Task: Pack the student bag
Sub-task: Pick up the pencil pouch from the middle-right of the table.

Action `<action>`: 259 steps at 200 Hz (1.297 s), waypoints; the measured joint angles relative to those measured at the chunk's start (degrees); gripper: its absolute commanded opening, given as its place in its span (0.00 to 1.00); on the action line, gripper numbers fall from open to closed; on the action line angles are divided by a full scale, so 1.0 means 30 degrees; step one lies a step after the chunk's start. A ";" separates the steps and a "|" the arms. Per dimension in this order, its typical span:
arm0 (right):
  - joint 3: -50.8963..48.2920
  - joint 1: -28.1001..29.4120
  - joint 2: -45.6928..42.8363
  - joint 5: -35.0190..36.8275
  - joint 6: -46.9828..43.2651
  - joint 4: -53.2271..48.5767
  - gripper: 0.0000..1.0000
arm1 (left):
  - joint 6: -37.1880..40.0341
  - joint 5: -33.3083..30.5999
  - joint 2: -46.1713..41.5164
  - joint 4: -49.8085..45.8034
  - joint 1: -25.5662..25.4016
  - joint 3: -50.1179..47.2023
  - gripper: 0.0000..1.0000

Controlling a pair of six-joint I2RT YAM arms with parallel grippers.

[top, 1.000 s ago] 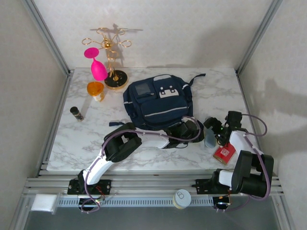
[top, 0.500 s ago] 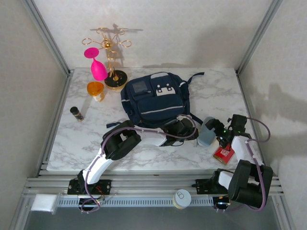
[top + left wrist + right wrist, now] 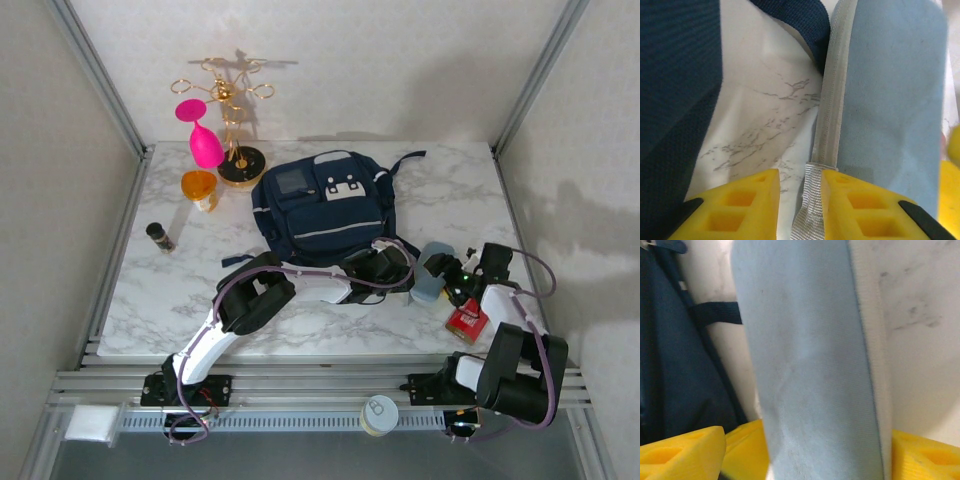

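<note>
Your student bag [image 3: 325, 205] lies flat on the marble table [image 3: 150, 290] behind both grippers, your right gripper [image 3: 825, 450] clasps the pale blue pouch [image 3: 430, 275] wide-jawed, and your left gripper [image 3: 800, 185] sets narrow jaws beside its zip tab [image 3: 812, 200], grip unclear.

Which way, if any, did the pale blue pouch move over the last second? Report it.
No. The pale blue pouch has stayed about where it was in the top view, beside the red box.

No text, brand or number is legible. The white patch [image 3: 347, 188] on the student bag [image 3: 322, 222] bears dark marks too small to read. The white label on the red box [image 3: 466, 321] is equally unreadable.
</note>
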 measured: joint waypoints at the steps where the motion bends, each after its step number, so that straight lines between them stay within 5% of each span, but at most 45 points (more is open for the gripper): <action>1: 0.0000 0.0000 -0.0044 -0.0044 -0.0058 0.0000 0.70 | -0.0007 0.0000 0.0000 -0.0007 0.0000 0.0000 0.25; 91: 0.0000 0.0000 -0.0532 -0.0532 -0.0474 0.0423 0.32 | 0.0146 -0.0262 0.0204 -0.0765 0.0000 0.0437 0.23; 182: 0.0554 -0.0036 -0.1341 -0.0663 -0.0678 -0.0539 0.14 | 0.0299 0.0211 -0.0073 -0.0947 0.0000 0.0510 0.36; 259: 0.3504 -0.0029 -0.3861 -0.1239 -0.0517 -0.2754 0.16 | 0.2630 0.1537 -1.0397 -0.0831 -0.0044 -0.5253 0.53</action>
